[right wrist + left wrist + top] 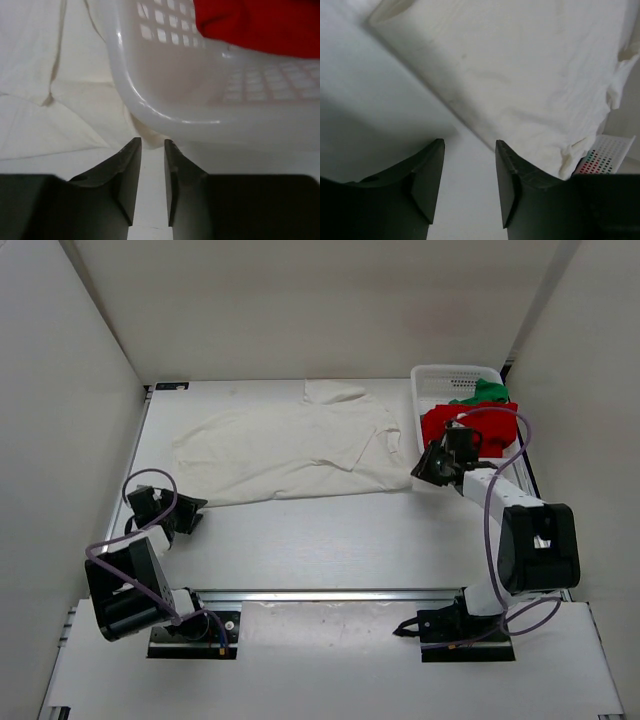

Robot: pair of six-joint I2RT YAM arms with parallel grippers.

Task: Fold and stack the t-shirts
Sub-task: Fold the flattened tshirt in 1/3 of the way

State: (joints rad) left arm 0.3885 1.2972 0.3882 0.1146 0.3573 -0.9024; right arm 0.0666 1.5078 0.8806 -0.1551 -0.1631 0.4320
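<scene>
The cream-white t-shirt [290,450] lies spread flat across the back of the table. A red t-shirt [495,428] and a green t-shirt [488,392] sit bunched in the white mesh basket [430,375]. My left gripper [195,510] is low by the cream shirt's near left edge; in the left wrist view the gripper [469,145] is open over bare table, the cream shirt [520,75] just beyond. My right gripper [420,468] is at the shirt's right end beside the basket. In the right wrist view the gripper [152,142] is narrowly open, nothing between the fingers.
In the right wrist view the basket wall [165,85] stands right ahead of the fingers, red cloth [260,20] above it and the cream shirt [40,75] to the left. White walls close in the table on three sides. The basket [607,155] shows far right in the left wrist view.
</scene>
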